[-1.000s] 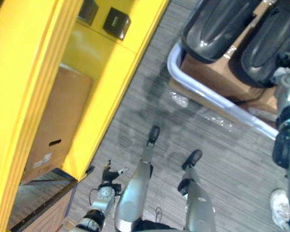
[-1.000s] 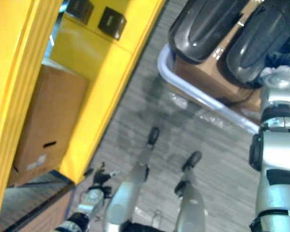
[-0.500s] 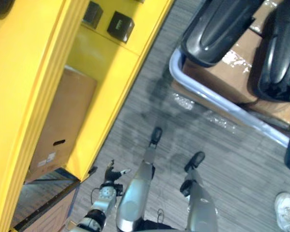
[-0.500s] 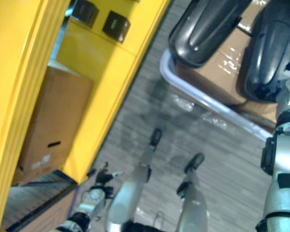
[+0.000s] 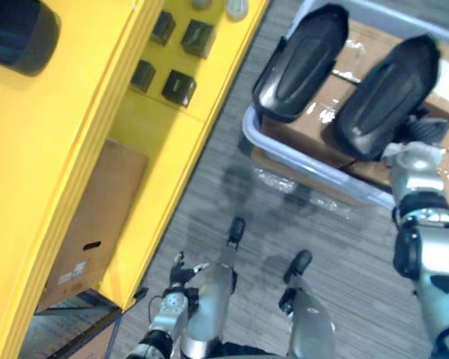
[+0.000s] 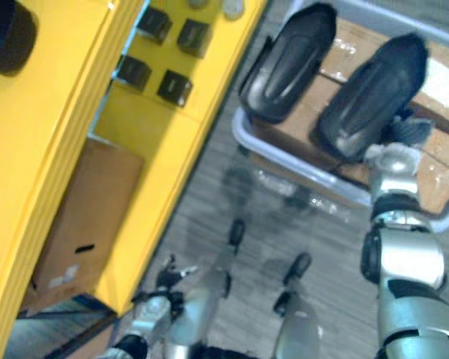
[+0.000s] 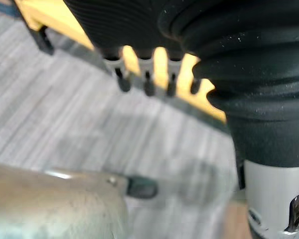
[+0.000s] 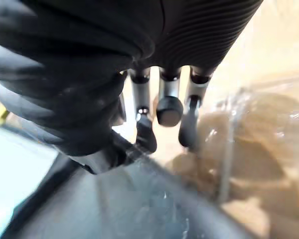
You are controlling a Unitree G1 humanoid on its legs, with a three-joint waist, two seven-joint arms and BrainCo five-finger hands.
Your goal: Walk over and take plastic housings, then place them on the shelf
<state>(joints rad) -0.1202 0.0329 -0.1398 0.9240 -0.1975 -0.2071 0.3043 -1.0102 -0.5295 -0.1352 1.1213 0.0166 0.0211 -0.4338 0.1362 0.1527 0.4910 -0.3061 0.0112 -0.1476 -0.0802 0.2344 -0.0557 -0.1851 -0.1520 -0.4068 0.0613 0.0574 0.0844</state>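
**2 housings on the cart, right hand by one**

Nearest, the left hand (image 5: pixel 181 274) hangs low above the grey, finely striped floor (image 5: pixel 209 187). Its fingers (image 7: pixel 145 82) are straight in a row and hold nothing.

Beside it stands the smooth yellow shelf (image 5: pixel 67 149). A plain brown cardboard box (image 5: pixel 97 217) sits on a low level, and 4 small black cube-shaped blocks (image 5: pixel 178 87) sit higher up.

Farther off, a cart with a pale rounded tubular rim (image 5: pixel 299 168) holds film-wrapped cardboard cartons (image 5: pixel 303 123). On them lie 2 glossy black, elongated plastic housings (image 5: pixel 299 63), side by side.

The right hand (image 8: pixel 154 55) is at the near end of the right-side housing (image 5: pixel 385 97). Its fingers (image 8: pixel 139 104) are by the shiny edge; I cannot tell whether they touch or grip it.
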